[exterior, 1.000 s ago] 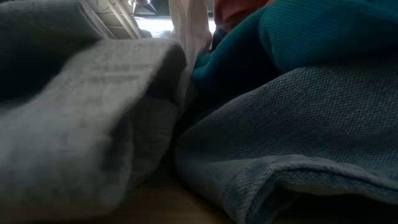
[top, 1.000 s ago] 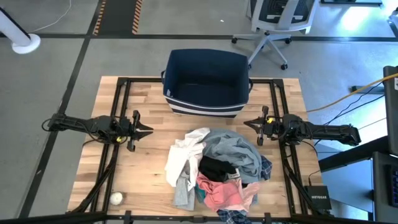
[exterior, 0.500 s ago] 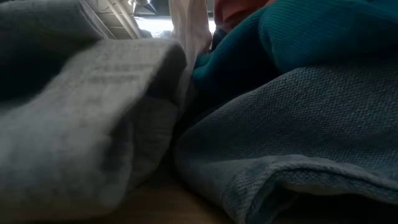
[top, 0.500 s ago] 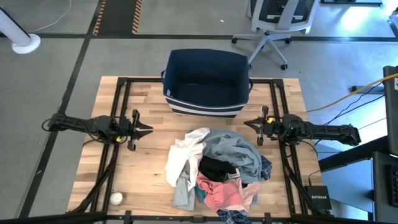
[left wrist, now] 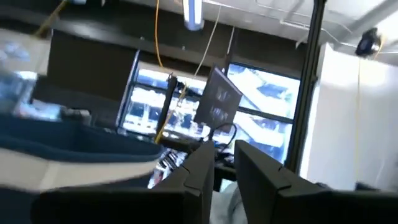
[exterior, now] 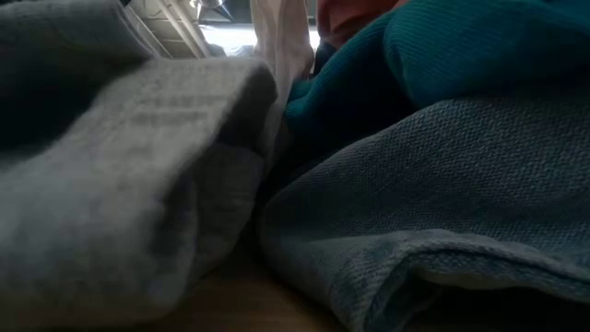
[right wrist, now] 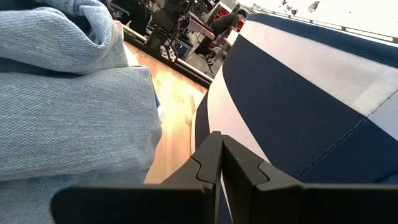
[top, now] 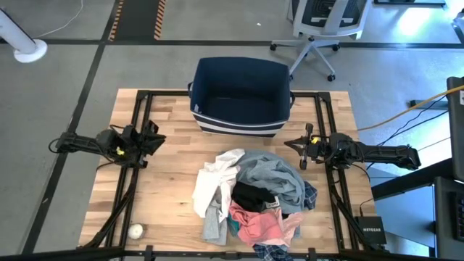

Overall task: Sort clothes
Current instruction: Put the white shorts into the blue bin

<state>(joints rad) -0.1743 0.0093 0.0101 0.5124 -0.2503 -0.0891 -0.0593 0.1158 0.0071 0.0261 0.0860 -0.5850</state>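
The clothes lie in one pile (top: 254, 199) on the wooden table's near middle: white (top: 217, 180), grey-blue (top: 275, 174), black (top: 254, 196), pink (top: 257, 225), light grey (top: 212, 226) and plaid (top: 272, 251). The low view shows light grey (exterior: 120, 184), teal (exterior: 415, 65) and grey-blue cloth (exterior: 442, 194) up close. My left gripper (top: 156, 141) is left of the pile and touches nothing; its fingers stand a narrow gap apart (left wrist: 224, 171). My right gripper (top: 288, 145) is shut and empty, right of the pile (right wrist: 221, 146).
A navy fabric bin with white stripes (top: 239, 125) stands open at the table's far middle, also in the right wrist view (right wrist: 298, 106). A small white ball (top: 135, 230) lies at the near left. Black frame rails (top: 138, 188) run along both table sides.
My left gripper has drawn back a little toward the table's left edge and has risen and tilted up. The clothes and my right arm have kept still.
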